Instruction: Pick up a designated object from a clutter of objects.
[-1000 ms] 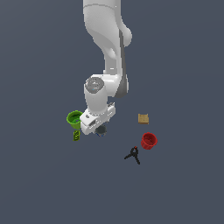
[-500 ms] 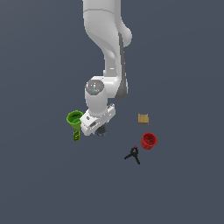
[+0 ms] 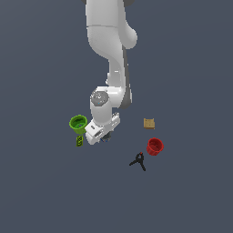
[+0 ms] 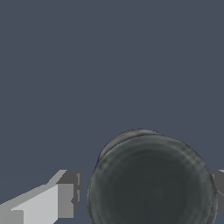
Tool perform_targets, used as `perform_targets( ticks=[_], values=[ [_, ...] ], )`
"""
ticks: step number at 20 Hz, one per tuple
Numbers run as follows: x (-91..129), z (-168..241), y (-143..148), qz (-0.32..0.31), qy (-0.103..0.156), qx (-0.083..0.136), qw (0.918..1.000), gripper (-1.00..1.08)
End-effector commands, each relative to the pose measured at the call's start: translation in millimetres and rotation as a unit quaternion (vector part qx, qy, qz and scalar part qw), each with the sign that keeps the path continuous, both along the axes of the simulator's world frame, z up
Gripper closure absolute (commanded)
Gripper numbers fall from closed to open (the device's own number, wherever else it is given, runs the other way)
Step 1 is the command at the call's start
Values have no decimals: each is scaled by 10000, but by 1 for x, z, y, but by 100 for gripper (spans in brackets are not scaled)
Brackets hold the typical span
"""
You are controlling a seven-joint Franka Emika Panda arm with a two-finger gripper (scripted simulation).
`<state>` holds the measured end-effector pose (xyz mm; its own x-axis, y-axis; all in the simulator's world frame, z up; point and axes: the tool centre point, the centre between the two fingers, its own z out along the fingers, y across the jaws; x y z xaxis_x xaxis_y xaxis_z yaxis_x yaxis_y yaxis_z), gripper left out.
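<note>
— Can you make out the can?
— Barely; outside, the arm's hand covers nearly all of it.
— And up close?
— Its lower part runs off the frame, and one finger is cut short at the edge.

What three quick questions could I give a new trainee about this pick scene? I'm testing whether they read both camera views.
1. True or false: the claw has a finger on each side of the can.
2. Which lies nearest the green cup: A) tan block B) tiny green piece C) black clamp?
3. What colour is the cup next to the black clamp?

Key: 1 true, the can sits between the fingers; whether they grip it cannot be told. 2 B. 3 red.
</note>
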<state>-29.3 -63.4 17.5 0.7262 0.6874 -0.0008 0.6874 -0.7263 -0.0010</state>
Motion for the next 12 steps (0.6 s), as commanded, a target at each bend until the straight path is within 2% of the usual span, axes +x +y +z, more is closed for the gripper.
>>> perform_targets(
  ticks=[1,2,3,12],
  values=[
    [1,-4,0,1,-6,-1,10000,-92],
    [1,-4,0,1,-6,-1,10000,-92],
    [1,-4,0,1,-6,-1,10000,108],
    [1,-4,0,1,-6,-1,10000,108]
  ],
)
